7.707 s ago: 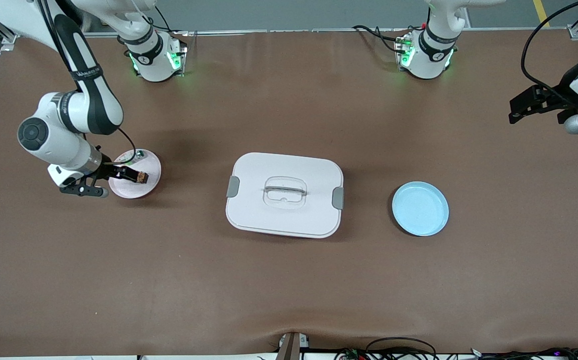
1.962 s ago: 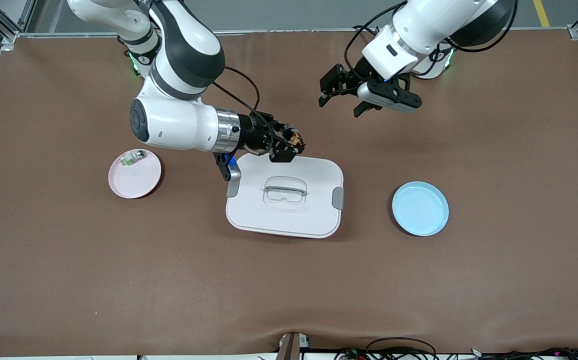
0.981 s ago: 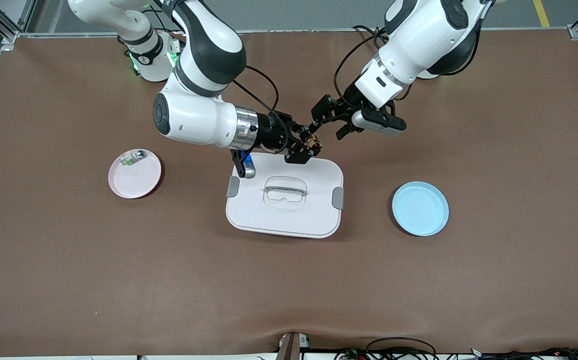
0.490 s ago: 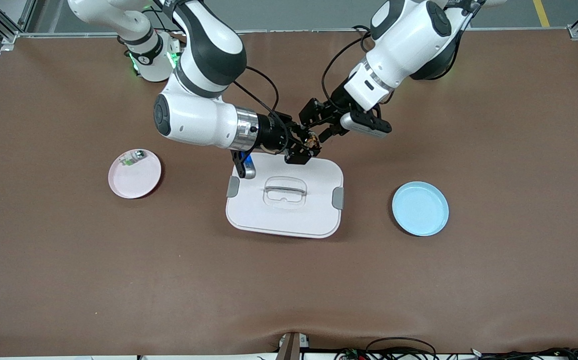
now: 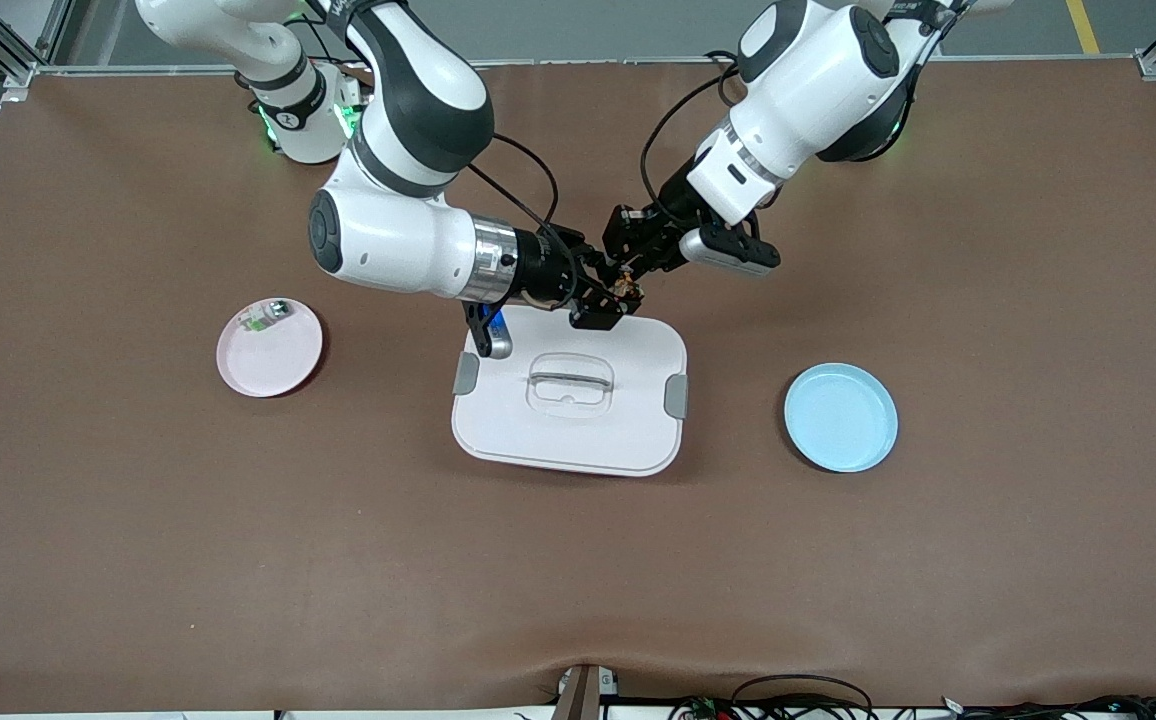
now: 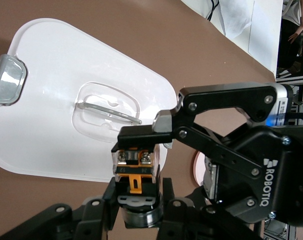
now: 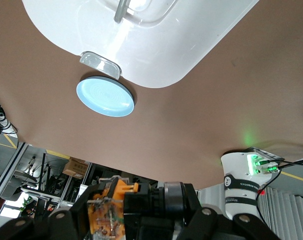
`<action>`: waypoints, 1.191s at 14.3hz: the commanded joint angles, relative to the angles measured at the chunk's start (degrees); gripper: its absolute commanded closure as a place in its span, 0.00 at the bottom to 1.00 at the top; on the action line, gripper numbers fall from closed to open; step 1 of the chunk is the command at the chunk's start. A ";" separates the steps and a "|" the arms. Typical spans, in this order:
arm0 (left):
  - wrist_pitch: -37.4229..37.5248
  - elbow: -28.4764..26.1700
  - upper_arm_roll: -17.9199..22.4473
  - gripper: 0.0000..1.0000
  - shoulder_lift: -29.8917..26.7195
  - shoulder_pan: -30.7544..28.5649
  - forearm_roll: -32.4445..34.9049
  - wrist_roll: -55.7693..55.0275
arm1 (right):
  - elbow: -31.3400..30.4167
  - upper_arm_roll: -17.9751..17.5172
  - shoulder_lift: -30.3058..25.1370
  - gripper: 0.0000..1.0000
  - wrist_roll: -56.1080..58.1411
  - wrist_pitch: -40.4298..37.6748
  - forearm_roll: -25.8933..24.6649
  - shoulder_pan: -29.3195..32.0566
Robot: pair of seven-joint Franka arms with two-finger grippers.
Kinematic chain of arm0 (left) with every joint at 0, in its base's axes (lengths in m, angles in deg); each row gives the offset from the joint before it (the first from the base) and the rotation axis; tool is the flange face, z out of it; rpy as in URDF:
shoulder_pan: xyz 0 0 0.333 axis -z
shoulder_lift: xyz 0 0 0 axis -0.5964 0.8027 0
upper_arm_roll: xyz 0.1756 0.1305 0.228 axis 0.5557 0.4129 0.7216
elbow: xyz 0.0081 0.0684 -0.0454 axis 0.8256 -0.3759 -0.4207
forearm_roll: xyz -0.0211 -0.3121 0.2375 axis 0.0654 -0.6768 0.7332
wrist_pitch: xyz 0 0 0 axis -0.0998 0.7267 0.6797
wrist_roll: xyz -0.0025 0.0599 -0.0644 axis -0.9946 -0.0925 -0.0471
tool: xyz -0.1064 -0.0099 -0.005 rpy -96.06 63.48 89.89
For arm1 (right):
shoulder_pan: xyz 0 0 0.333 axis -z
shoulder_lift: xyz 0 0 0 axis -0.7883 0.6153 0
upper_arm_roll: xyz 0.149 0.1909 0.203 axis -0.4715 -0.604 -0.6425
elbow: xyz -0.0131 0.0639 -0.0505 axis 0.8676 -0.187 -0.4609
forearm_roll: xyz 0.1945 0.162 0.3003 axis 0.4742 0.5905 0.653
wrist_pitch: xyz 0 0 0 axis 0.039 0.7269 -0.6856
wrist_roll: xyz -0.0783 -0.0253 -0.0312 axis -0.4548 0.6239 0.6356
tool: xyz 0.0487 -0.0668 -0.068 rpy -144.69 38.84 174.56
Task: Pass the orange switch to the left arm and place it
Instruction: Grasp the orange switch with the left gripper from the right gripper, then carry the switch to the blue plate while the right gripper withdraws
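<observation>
Both arms met in the upper middle of the front view, just above the top edge of the box [image 5: 570, 390]. The right arm came down from its base at upper left, bent at the elbow and lay almost level, its right gripper [image 5: 610, 296] clamped on the orange switch [image 5: 625, 288]. The left arm reached down from the upper right at a slant, and its left gripper [image 5: 632, 262] had its fingers closed on the same switch (so both grippers held it at once, up in the air over the box's edge). In the left wrist view the orange switch [image 6: 136, 170] sat pinched between the black fingers, with the white lid below. The pink plate [image 5: 270, 348] lay at middle left of the front view, the blue plate [image 5: 840, 417] at middle right.
</observation>
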 commanded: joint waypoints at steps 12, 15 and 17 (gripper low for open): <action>6.91 2.34 0.09 1.00 -0.12 -3.48 6.93 -0.51 | 2.92 0.53 0.74 0.00 -0.64 -0.70 0.12 0.12; 12.54 3.57 0.18 1.00 -0.39 -6.47 14.65 -0.34 | 2.92 0.61 0.57 0.00 -0.38 -1.05 0.03 0.47; 15.01 3.57 0.18 1.00 -0.38 -8.04 20.19 0.10 | 2.57 0.88 0.13 0.00 -0.12 -1.31 -0.40 0.64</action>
